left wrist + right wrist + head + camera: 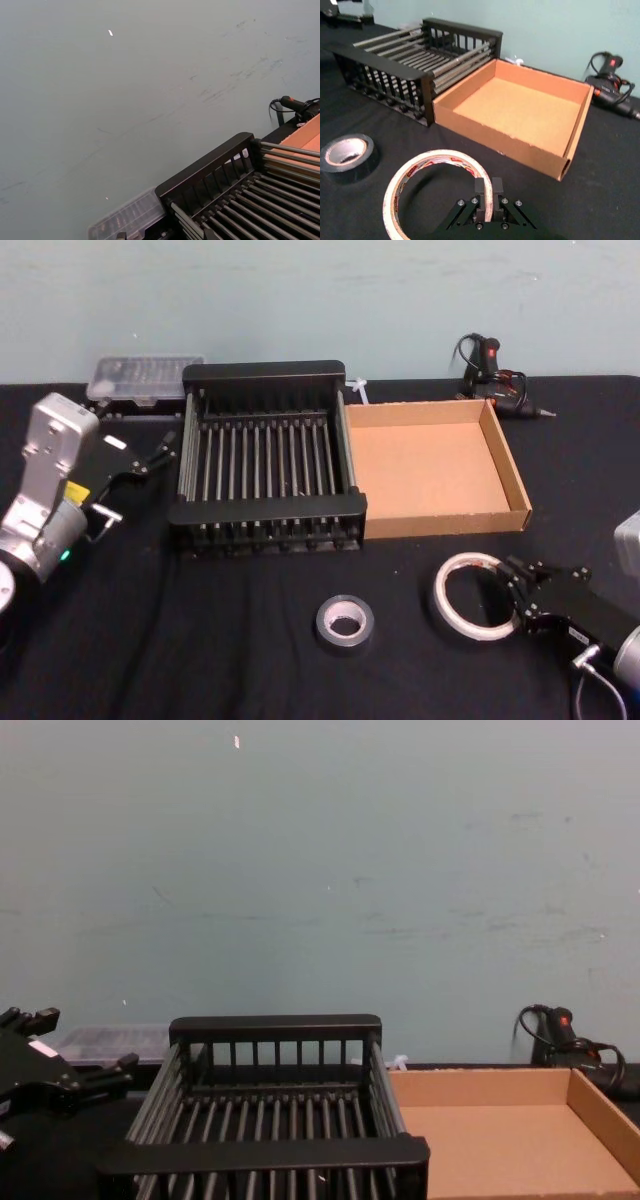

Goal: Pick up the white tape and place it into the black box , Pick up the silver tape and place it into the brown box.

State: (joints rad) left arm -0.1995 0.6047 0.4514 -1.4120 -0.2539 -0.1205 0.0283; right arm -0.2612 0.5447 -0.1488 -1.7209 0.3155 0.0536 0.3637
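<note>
right gripper (517,590): fingers pinching rim of thin white tape ring (468,596), sitting before tan cardboard tray (512,472) | grey-silver roll (345,620): lying left of ring | left gripper (168,448): hanging open beside black slatted crate (262,506)

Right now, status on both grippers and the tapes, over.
Right gripper shut on white tape, just off table. Left gripper open, parked beside black box. Silver tape untouched; brown box empty. Nothing in the way.

Pale green wall (320,870), black table (200,660)
</note>
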